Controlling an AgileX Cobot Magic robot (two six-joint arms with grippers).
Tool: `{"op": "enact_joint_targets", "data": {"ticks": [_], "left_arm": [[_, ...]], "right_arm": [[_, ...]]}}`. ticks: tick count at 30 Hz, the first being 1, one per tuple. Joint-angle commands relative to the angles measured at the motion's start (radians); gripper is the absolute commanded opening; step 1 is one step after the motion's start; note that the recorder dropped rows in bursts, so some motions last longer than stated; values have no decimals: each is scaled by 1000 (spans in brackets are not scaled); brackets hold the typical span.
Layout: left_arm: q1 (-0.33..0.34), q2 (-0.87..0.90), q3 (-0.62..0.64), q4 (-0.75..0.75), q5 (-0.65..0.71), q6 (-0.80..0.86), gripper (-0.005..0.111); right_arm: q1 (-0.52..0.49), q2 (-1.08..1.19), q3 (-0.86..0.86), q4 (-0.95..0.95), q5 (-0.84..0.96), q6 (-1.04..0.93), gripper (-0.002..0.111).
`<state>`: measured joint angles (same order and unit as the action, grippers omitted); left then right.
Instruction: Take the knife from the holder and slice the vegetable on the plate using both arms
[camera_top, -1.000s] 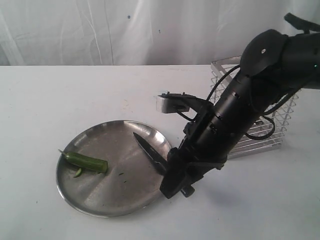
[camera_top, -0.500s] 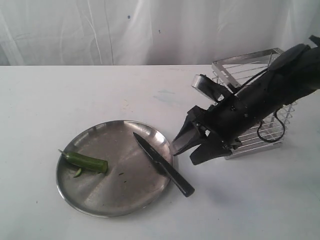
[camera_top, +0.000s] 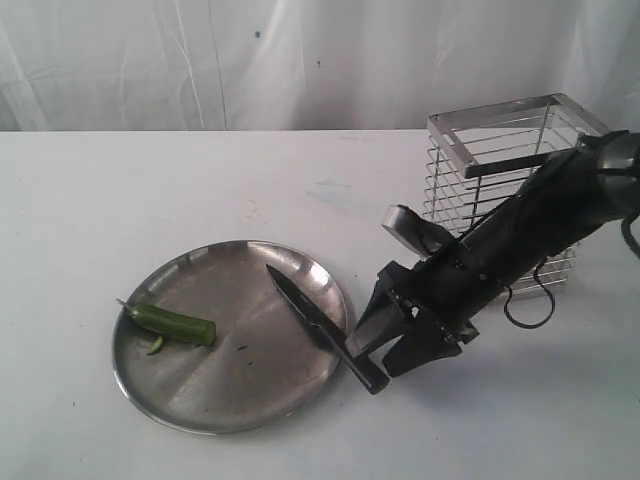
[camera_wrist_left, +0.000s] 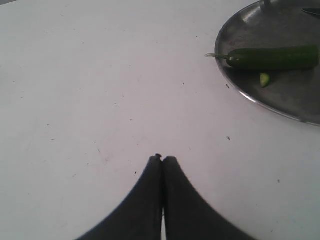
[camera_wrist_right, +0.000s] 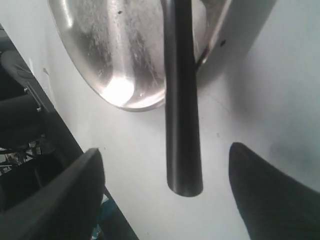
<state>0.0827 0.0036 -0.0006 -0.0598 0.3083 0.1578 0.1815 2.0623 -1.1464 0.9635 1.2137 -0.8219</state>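
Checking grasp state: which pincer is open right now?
The right pincer: its fingers are spread wide on either side of the knife handle. The left pincer is shut, over bare table.

The left hand (camera_wrist_left: 162, 165), fingers pressed together, hangs over bare table (camera_wrist_left: 100, 100) beside the plate (camera_wrist_left: 250, 95) holding the vegetable (camera_wrist_left: 275, 57)

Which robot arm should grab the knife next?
Probably the right. Its right gripper is open with the knife handle between its fingers. The left gripper is shut, over bare table beside the plate.
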Motion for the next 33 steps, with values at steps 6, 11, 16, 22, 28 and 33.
{"op": "enact_joint_targets", "data": {"ticks": [6,11,16,22,28,33], "left_arm": [[-5,-4,1,-5,-1,-1,0],[-5,-4,1,-5,-1,-1,0],[-5,-4,1,-5,-1,-1,0],[-5,-4,1,-5,-1,-1,0],[-5,-4,1,-5,-1,-1,0],[-5,-4,1,-5,-1,-1,0]], "right_arm": [[32,34,20,38,7,-56,65],[75,34,20,38,7,-99,65],[86,39,20,38,-8,-101,65],[90,84,20,41,-52,-101,60],[90,125,20,54,-78,-92,21],[90,127,20,63,-67,-93,0]]}}
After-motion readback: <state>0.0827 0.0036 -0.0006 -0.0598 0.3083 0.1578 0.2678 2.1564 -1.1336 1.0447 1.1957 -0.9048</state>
